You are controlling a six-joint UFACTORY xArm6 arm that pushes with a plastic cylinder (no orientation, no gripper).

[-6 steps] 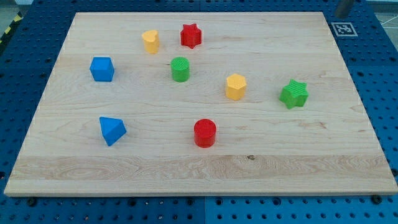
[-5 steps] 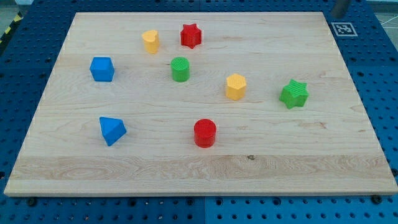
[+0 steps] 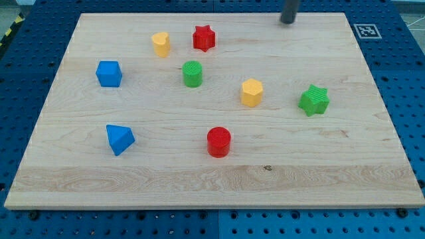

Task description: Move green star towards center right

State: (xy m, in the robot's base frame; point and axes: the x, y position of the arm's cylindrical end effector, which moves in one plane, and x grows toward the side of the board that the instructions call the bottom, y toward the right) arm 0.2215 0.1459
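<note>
Desk: pale wooden board lying on a blue perforated surface; eight small blocks sit loose on it, none touching another.
Containers: the board is the only carrier; every block rests directly on its top.
Green star: green star at the view's right, about mid-height of the board, near the right edge but not on it. Ribbed top, points visible, sits flat.
My tip: my tip shows at the view's top, at the board's far edge, a little right of centre. It is well apart from the green star, up and to the view's left of it, and touches no block.
Fingers: the arm ends in a bare dark rod, so it carries no fingers to be spread or pressed together.
Nearest neighbour: yellow hexagonal block to the view's left of the green star, apart from it.
Centre: green cylinder left of the yellow hexagonal block; red cylinder lower, near the board's middle.
Top group: red star and a second yellow block, shape unclear, side by side near the top.
Left side: blue cube above, blue triangular block below.
Path: bare wood between my tip and the green star.
Corner: black-and-white marker tag at the board's top right.
</note>
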